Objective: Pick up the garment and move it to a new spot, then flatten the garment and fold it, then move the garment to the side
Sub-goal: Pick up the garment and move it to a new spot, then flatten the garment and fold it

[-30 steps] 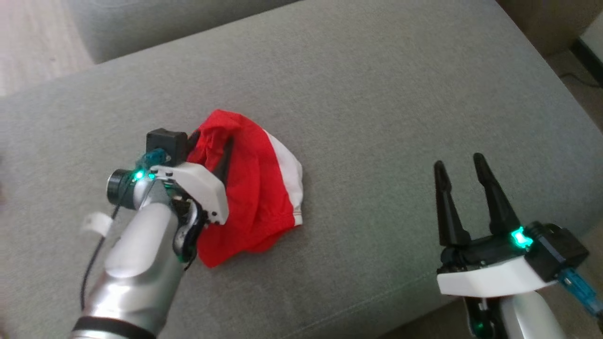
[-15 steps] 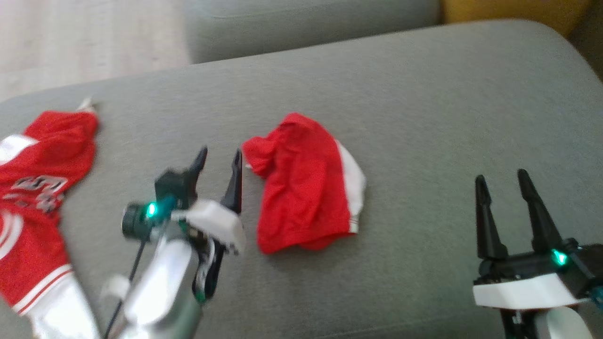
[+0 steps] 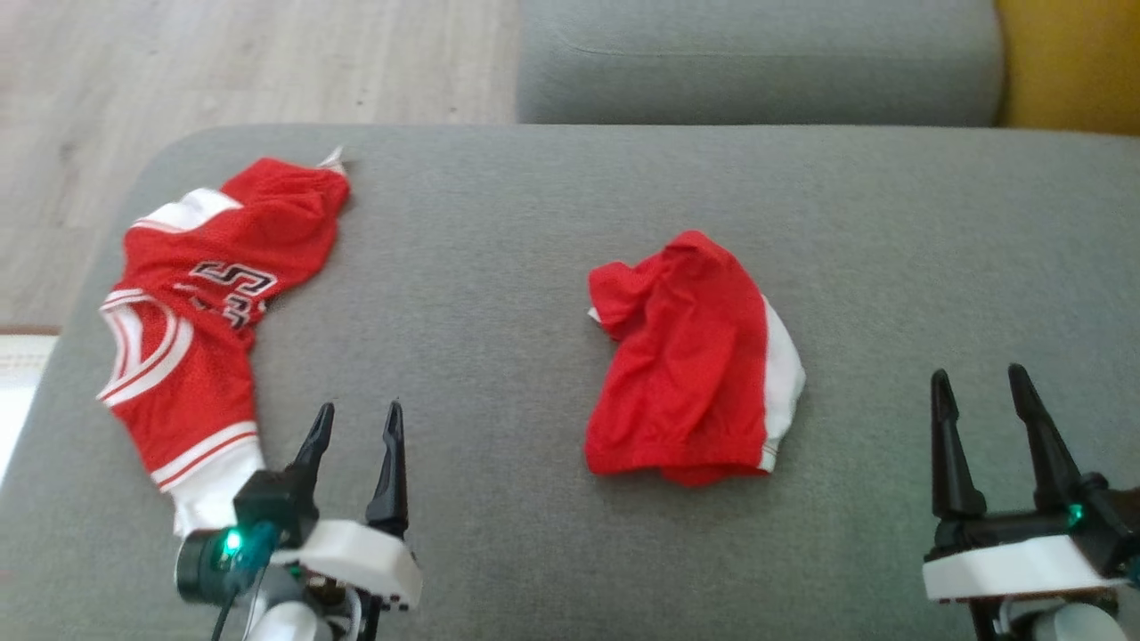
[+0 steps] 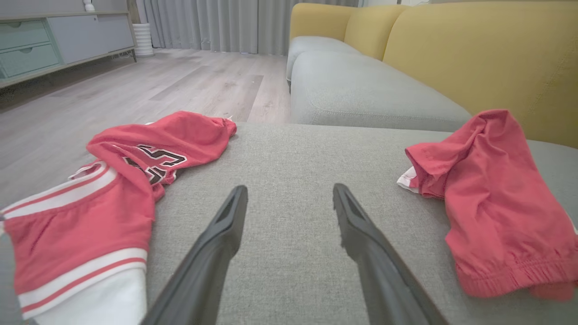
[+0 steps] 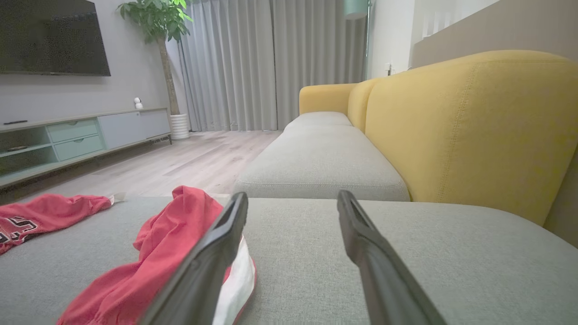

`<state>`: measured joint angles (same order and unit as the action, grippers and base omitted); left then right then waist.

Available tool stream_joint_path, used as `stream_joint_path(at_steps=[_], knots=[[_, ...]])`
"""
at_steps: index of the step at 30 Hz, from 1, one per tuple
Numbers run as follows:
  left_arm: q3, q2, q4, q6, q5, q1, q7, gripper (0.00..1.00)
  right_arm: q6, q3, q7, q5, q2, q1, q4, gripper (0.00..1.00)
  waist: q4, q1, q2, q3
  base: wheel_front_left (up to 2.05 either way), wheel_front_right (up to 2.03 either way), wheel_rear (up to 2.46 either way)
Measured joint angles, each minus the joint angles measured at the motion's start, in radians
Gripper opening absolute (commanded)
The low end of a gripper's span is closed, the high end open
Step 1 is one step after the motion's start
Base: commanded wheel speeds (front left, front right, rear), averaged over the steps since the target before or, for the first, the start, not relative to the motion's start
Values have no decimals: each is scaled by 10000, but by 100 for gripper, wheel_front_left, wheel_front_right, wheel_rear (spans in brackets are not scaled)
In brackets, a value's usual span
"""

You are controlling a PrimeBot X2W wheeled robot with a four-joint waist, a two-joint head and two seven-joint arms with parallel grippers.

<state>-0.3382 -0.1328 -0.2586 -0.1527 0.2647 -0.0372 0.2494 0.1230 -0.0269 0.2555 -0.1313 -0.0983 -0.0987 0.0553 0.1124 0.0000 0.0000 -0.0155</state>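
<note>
The big grey sofa seat (image 3: 499,231) holds everything, and the wooden floor (image 3: 223,53) shows past its far edge. The biggest cloth thing is the red jersey (image 3: 205,312). It lies crumpled on the left side of the seat, and its white striped end is near the front edge, just beside the left gripper (image 3: 359,409). The red shorts (image 3: 686,356) are smaller. They lie in a loose bundle near the middle of the seat, well apart from the jersey. The left gripper is held well up at the front left with its two fingers spread wide and nothing between them. The right gripper (image 3: 977,374) hangs low at the front right, and it is wide open and empty too. I think the job now is to flatten the garment just put down. The shorts look like the one, because the left gripper has just let go of them, but I cannot be sure. To do it well, the left gripper should come down on a thick edge, like the waistband. It should pinch only the shorts, not the seat cloth under it. It should close tight before it pulls, because thin cloth can slip out. It should pull gently enough that the bundle opens out and does not drag. Then it should spread the shorts out on the bare grey part, away from the jersey, so both grippers have room to pull them flat.
</note>
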Motion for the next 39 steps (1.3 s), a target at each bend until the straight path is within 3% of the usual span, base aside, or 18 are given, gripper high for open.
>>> stream_joint_path(at_steps=[8, 22, 39], knots=[[826, 35, 431, 451, -353, 778, 2, 100, 0, -355, -2, 96, 272, -477, 719, 100, 354, 0, 0, 244, 0, 0, 0], [1593, 353, 554, 1283, -968, 1132, 0, 100, 0, -523, -2, 96, 535, -484, 915, 100, 64, 0, 0, 292, 0, 0, 0], [2065, 631, 382, 1709, -1335, 1131, 2, 100, 0, -426, -2, -82, 546, -494, 1001, 100, -480, 0, 0, 204, 0, 0, 0]])
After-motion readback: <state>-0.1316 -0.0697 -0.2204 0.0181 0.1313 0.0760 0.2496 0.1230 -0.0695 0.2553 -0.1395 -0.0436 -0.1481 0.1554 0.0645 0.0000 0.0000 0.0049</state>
